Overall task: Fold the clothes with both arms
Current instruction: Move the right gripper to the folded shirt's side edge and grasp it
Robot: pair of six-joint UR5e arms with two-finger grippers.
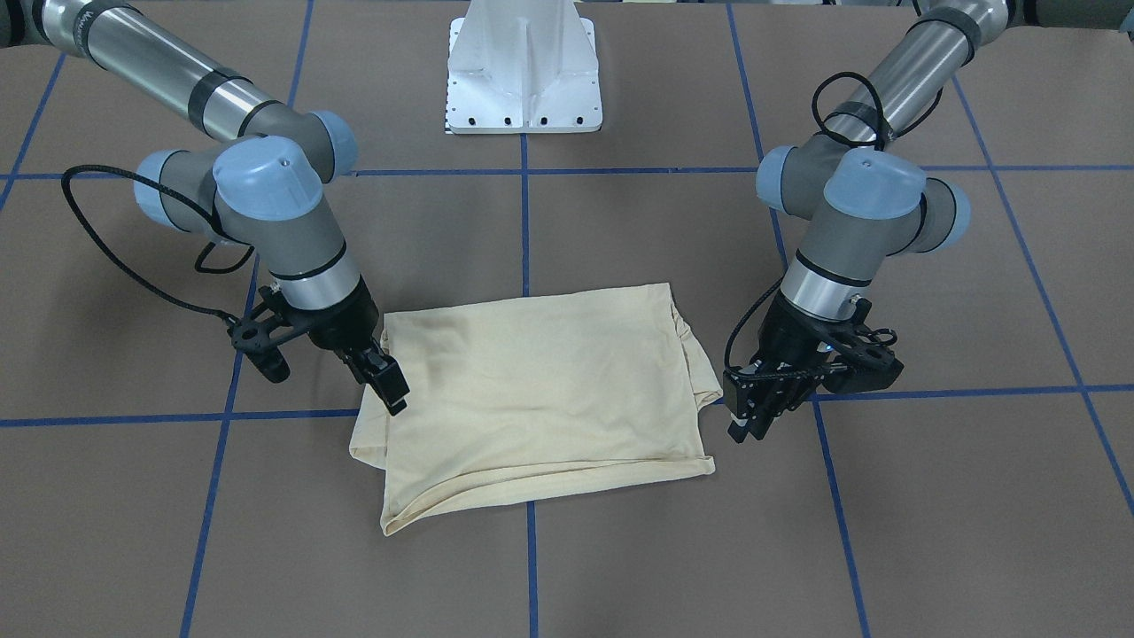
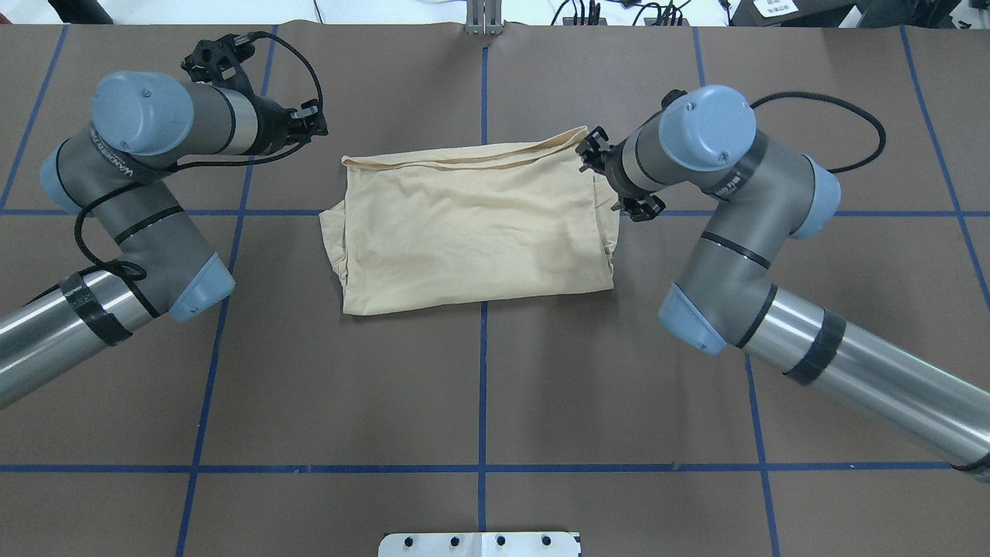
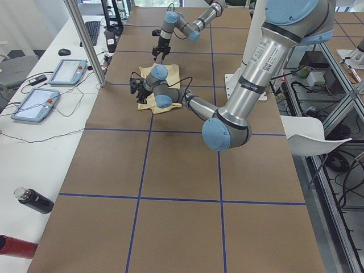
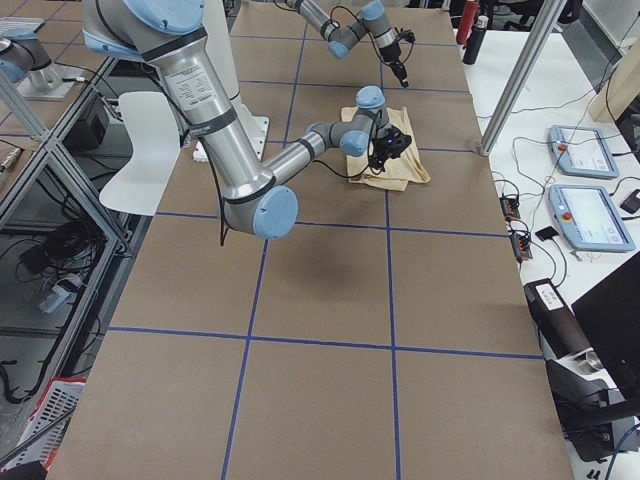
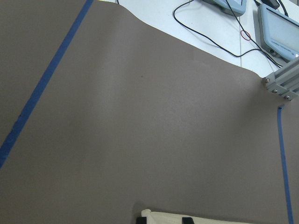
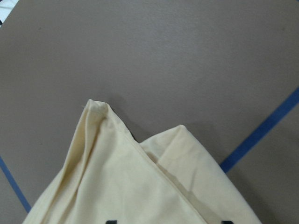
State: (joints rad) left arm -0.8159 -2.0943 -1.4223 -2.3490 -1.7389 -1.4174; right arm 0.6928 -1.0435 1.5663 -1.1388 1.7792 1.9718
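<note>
The pale cream-yellow T-shirt (image 1: 540, 381) is lying flat on the brown table (image 1: 620, 549), folded into a rough rectangle that is straddling the blue tape line (image 1: 532, 567) running out from the white pedestal (image 1: 523, 80), about midway between the two arms. Only plain fabric is facing up, with lower layers poking out at both short sides.

The right gripper (image 1: 390, 390) is hovering above the shirt's edge on the robot's right side, its visible finger overlapping the cloth in the front-facing view. In its wrist view the two dark fingertips (image 6: 110, 221) are sitting wide apart at the bottom edge, so the fingers are standing open. The T-shirt (image 6: 140, 186) is spreading between and beneath them, with two folded corners pointing out ahead onto bare table. Nothing is being pinched or lifted there.

The left gripper (image 1: 742, 424) is hanging just off the shirt's corner on the robot's left, on the operators' side; from overhead the left gripper (image 2: 313, 124) is sitting just beyond that corner of the T-shirt (image 2: 472, 232). Its wrist view is catching only a strip of the T-shirt (image 5: 219, 218) along the bottom, with two dark fingertips (image 5: 187, 220) showing a narrow gap between them, so these fingers are parted too, holding nothing, and the cloth's corner is lying right at them
</note>
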